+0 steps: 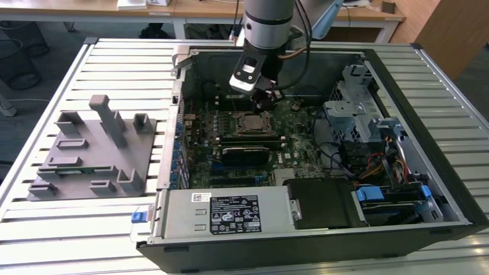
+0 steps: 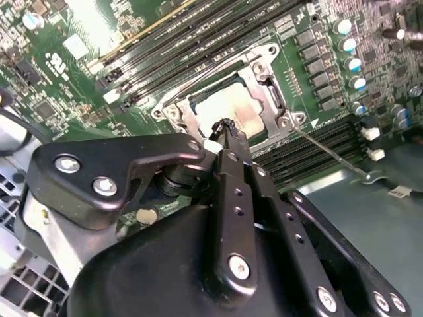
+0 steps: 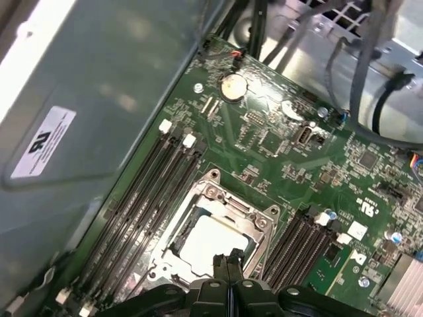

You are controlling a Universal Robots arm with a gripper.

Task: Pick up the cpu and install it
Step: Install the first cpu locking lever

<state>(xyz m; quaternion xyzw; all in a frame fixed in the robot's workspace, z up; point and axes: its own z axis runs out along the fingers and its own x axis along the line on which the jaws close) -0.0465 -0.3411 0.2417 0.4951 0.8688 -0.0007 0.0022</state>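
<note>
Pressed together and empty, claw (image 3: 227,259) poised just above the cpu (image 3: 213,242), seated silvery side up inside the metal-framed socket (image 3: 215,228) at the frame's lower middle in the first wrist view, apparently already placed with the frame unlatched.
</note>
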